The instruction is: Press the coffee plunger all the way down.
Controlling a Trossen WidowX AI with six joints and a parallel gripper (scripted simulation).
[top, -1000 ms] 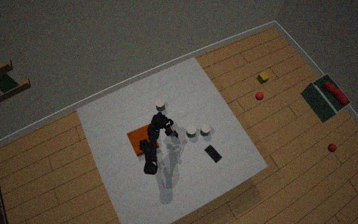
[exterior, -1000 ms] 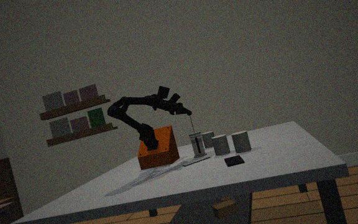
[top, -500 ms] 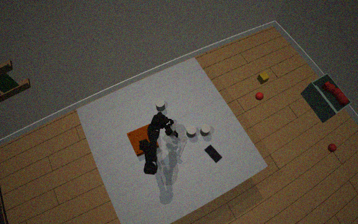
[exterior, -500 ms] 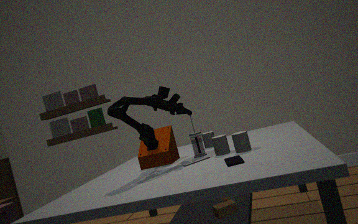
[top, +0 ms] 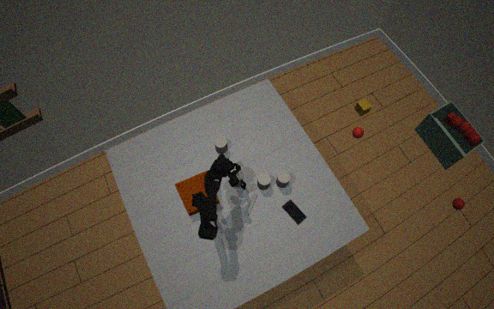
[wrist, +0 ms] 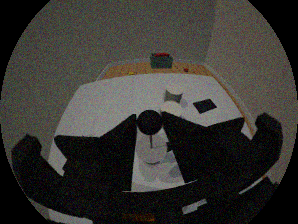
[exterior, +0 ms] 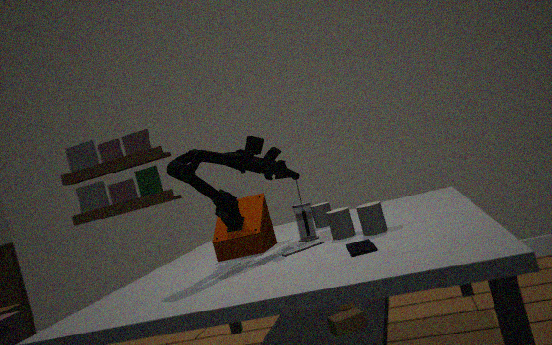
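While clamped on the dark round plunger knob (wrist: 148,121), black parallel-jaw gripper (exterior: 291,175) holds it | thin plunger rod (exterior: 299,193) stands vertical, raised | clear glass coffee press (exterior: 304,221) upright on white table (exterior: 429,240), left of three white cups (exterior: 340,222).

A room in a home: wood floor (top: 401,240), a table (exterior: 425,249) with cups (exterior: 372,218), wall shelves (exterior: 118,179).

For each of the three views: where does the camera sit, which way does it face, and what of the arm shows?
Top: high overhead, facing down on the white table; whole arm seen from above.
Exterior: low off the table's side, facing arm, orange base and coffee press.
Wrist: behind the gripper, facing down past both fingers shut on the plunger knob.
Shared: top and exterior both show the black slab.
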